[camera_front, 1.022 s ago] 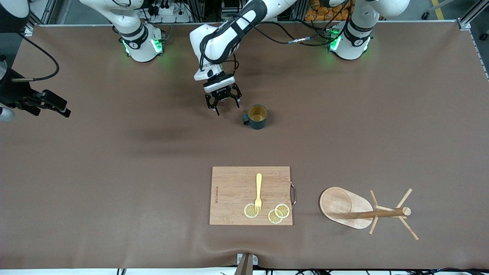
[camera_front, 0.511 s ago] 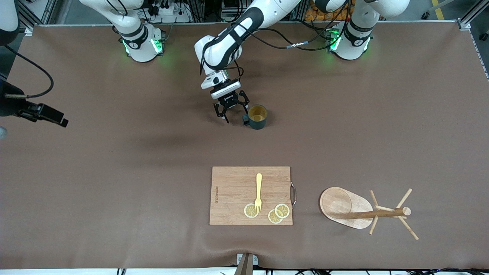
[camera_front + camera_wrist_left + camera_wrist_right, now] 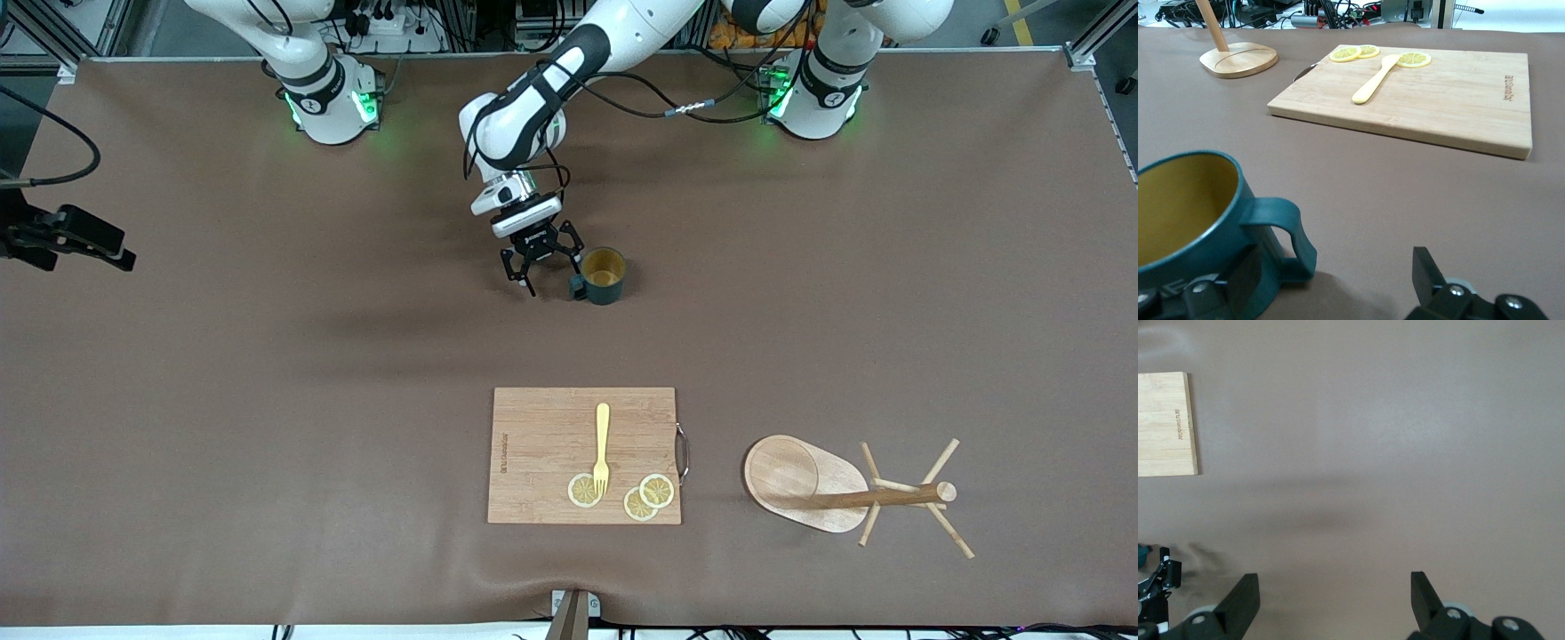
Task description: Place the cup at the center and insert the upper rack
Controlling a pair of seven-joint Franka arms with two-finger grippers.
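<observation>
Closer now, the left pincer [image 3: 543,264] spreads wide around the cup's [image 3: 605,275] handle on the worktop [image 3: 267,400]. Right pincer [image 3: 1331,600] waits, wide. Board [image 3: 1458,100] lettering is unreadable.

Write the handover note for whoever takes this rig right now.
Left pincer: open, low beside the cup, straddling its handle; nothing gripped yet.
Right pincer: open, empty, up over bare table at the right arm's end; that arm waits.
Cup: upright, farther from the front camera than the board.
Rack: standing upright beside the board, toward the left arm's end.
Done: nothing placed.
Left: grip the cup, set it at center, then insert the rack.
</observation>
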